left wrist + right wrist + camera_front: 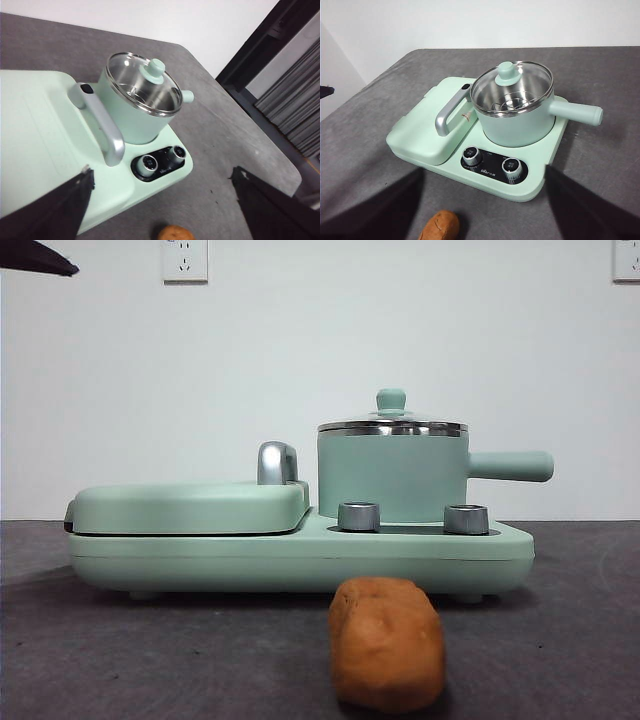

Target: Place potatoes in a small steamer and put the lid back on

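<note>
In the front view, one mint-green cooking appliance (300, 555) is seen on a dark grey table (560, 640). One small steamer (392, 475) is seated on the appliance's right half, its straight handle pointing to 3 o'clock, and one lid (392, 426) with a mint knob is closed on it. One flat griddle cover (190, 506) with one chrome handle (276, 462) is seen at 9 o'clock of the pot. Two steel dials (359, 516) are counted below the pot. One potato (387, 642) is lying on the table at 6 o'clock of the pot, just in front of the appliance and apart from it. One black arm tip (38, 258) is visible at 10 o'clock and two wall sockets (185, 259) are counted. In the left wrist view, the left gripper (162, 210) is held above the table with its two jaws spread wide and nothing between them; one pot, one lid, two dials and part of one potato are seen. In the right wrist view, the right gripper (482, 205) is likewise opened wide and empty, with one potato between its jaws' lower ends and the closed pot beyond.
</note>
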{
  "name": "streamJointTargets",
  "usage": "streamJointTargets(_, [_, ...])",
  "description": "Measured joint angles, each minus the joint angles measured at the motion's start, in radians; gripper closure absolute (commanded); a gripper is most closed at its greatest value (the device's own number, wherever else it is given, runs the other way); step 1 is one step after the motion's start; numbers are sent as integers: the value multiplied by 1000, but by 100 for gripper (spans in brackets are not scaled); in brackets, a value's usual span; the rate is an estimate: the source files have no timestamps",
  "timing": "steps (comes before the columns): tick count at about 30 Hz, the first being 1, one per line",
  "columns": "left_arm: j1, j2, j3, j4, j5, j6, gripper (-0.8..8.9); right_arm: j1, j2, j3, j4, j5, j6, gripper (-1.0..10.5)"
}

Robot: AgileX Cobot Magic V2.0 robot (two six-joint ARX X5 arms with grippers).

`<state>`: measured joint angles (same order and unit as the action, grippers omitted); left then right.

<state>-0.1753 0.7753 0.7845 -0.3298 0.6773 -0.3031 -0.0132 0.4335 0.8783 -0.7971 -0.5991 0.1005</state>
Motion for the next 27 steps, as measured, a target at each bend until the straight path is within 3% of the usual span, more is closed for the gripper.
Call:
streamJointTargets(10, [-122,216,188,-3,0,-1,345,0,1,0,-8,-1,0,486])
streamJointTargets(15, [-208,394,340,-74,-4,11,344,0,10,0,-46,-1,0,486])
streamJointTargets(27, [-390,845,835,-332,-272,175,344,1,14,0,-60,-3,0,486])
